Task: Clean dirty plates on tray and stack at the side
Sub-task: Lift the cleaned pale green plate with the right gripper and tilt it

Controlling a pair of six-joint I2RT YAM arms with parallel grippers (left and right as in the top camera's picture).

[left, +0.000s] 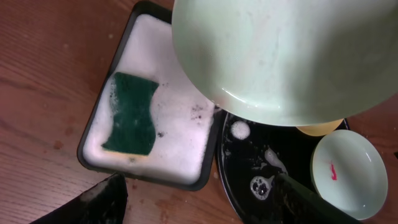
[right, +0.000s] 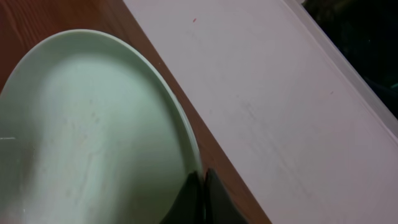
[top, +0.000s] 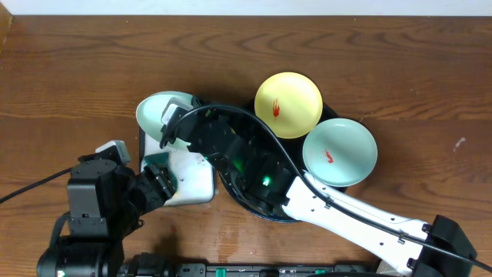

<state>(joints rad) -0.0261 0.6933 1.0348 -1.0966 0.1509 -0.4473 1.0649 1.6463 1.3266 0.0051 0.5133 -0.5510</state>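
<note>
My right gripper (right: 200,190) is shut on the rim of a pale mint plate (right: 93,137) and holds it tilted above the small white tray; the overhead view shows the gripper (top: 167,127) and this plate (top: 157,110). The plate's face (left: 280,56) shows no red smear. A yellow plate (top: 288,104) and a second mint plate (top: 340,152), each with a red smear, rest on the black tray (top: 246,204). My left gripper (left: 205,202) is open and empty, near the front of the white tray.
The small white tray (left: 186,93) with a black rim is full of foam and holds a green sponge (left: 130,112). Foam blobs lie on the black tray (left: 261,168). My right arm reaches across the black tray.
</note>
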